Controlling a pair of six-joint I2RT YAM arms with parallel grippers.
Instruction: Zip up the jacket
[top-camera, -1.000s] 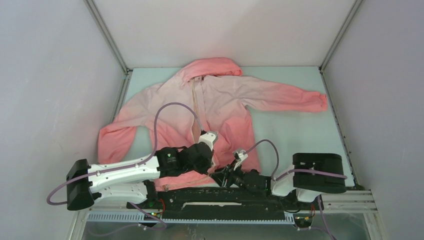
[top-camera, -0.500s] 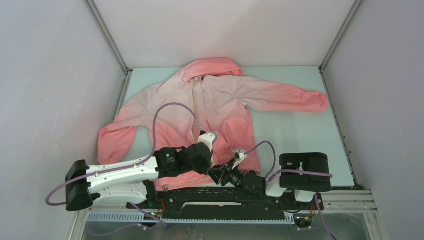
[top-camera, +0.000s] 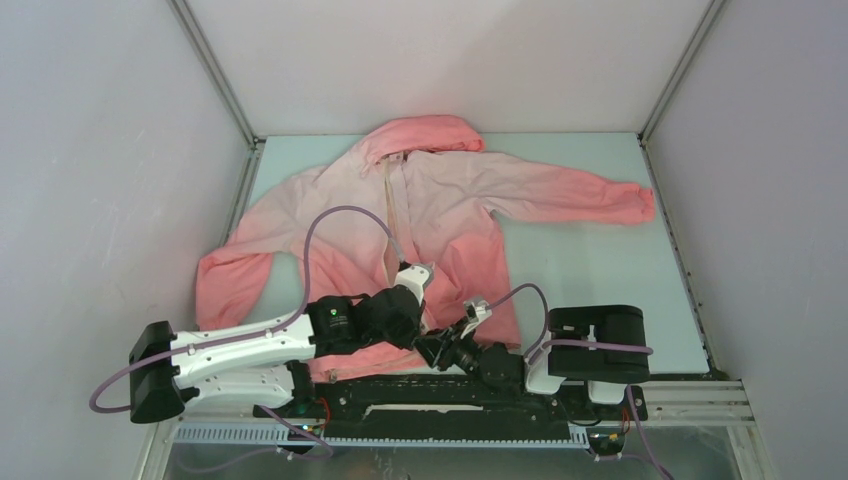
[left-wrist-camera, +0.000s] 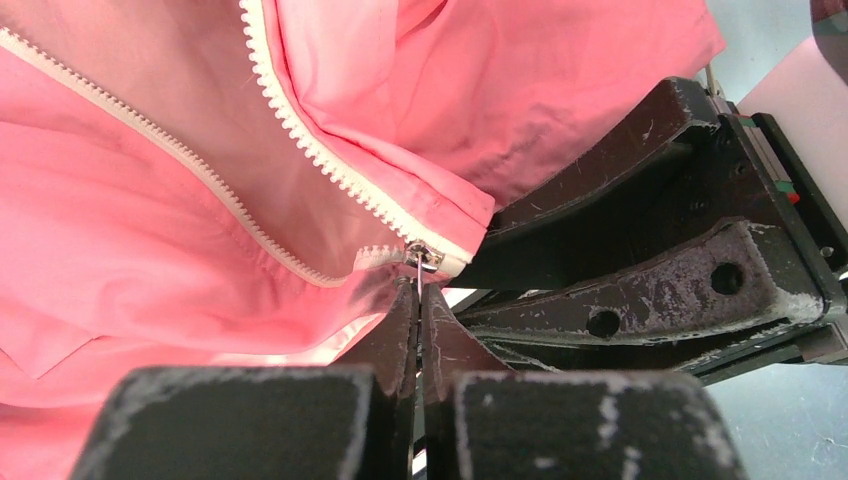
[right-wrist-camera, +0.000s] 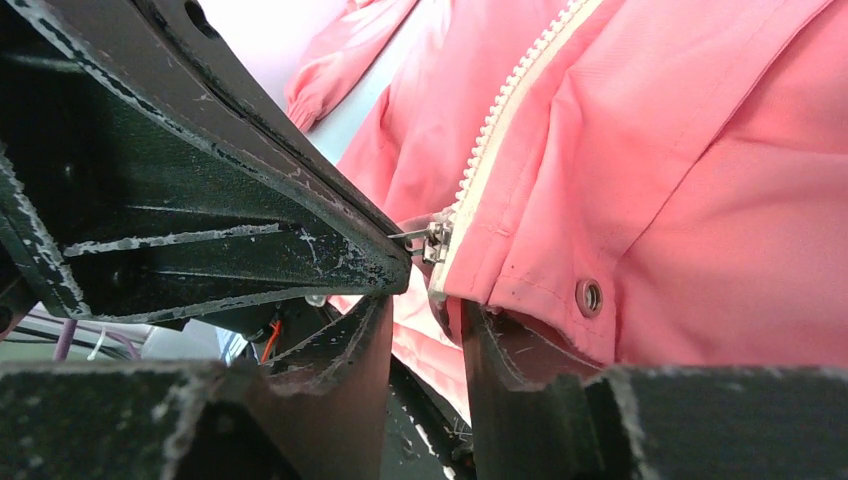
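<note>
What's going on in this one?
A pink jacket lies flat on the table, its zipper open from the hem up. At the bottom, the left gripper is shut on the zipper pull. The right gripper has its jaws apart around the hem corner beside it, not clamped. Zipping has not yet begun.

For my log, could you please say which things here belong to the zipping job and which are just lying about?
Job: jacket, zipper pull, left gripper, right gripper.
Not part of it: table, purple cables, enclosure walls.
</note>
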